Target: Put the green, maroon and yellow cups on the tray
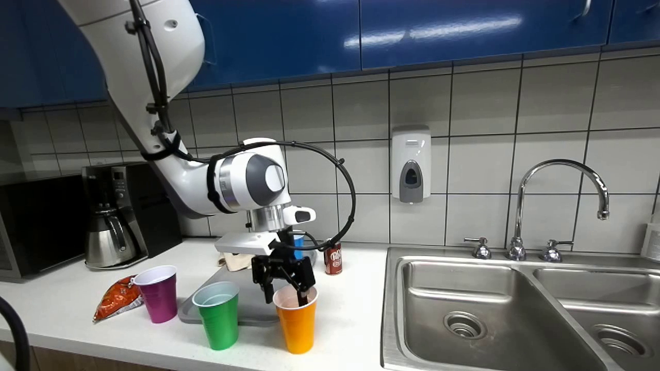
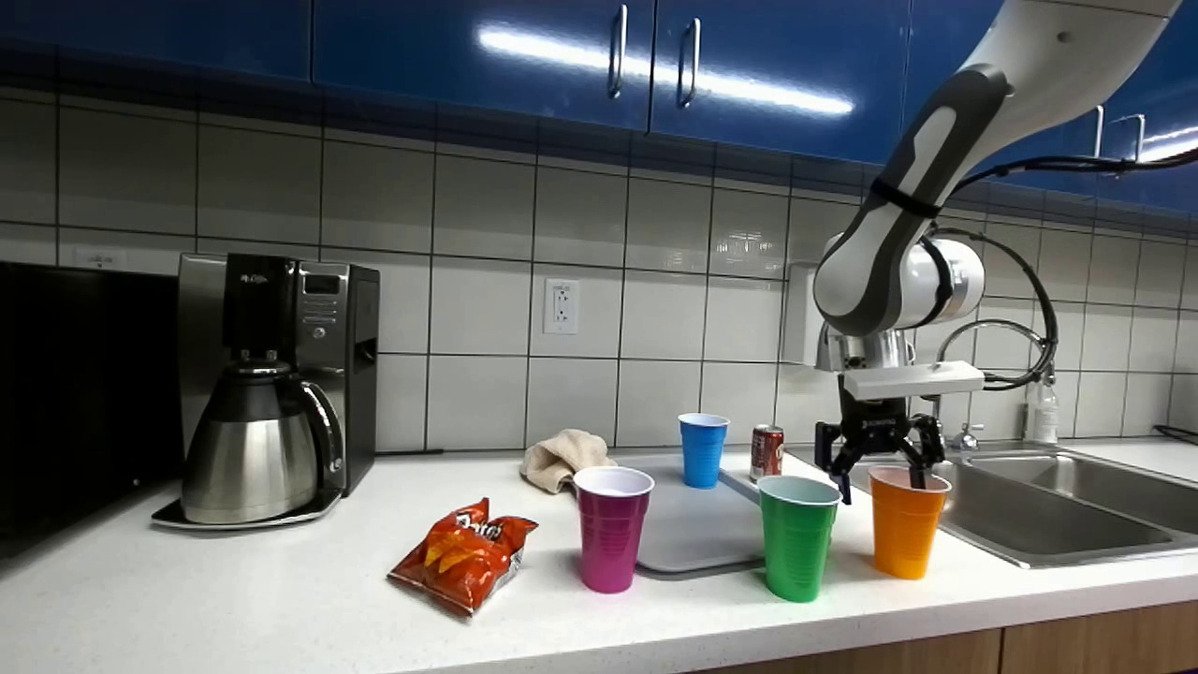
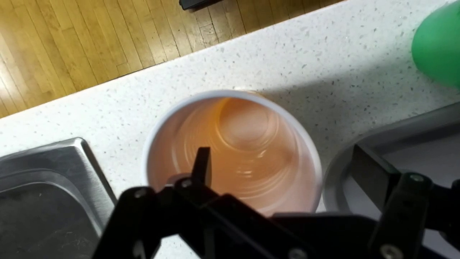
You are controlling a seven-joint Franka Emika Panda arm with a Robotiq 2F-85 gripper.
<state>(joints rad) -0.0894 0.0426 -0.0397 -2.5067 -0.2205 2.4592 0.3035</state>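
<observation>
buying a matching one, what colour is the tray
Plain grey; the tray shows best in an exterior view.

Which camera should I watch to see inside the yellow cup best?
The wrist view: it looks down into the yellow cup to its bottom, though one finger of the open pincer covers part. Both exterior views show mostly its outer wall, a slice of the inside and that finger in it.

White streaks of glare cross the blue cupboards [image 2: 590,103] in both exterior views, and the tiles [image 2: 479,309] look dimmer just beneath them. The tabletop [image 2: 309,590] shows pale and bright along its front edge. In the wrist view a soft shadow lies beside the orange-yellow cup [image 3: 248,180], the floor [image 3: 46,54] shines, and the dark fingers [image 3: 203,163] look slightly blurred.
</observation>
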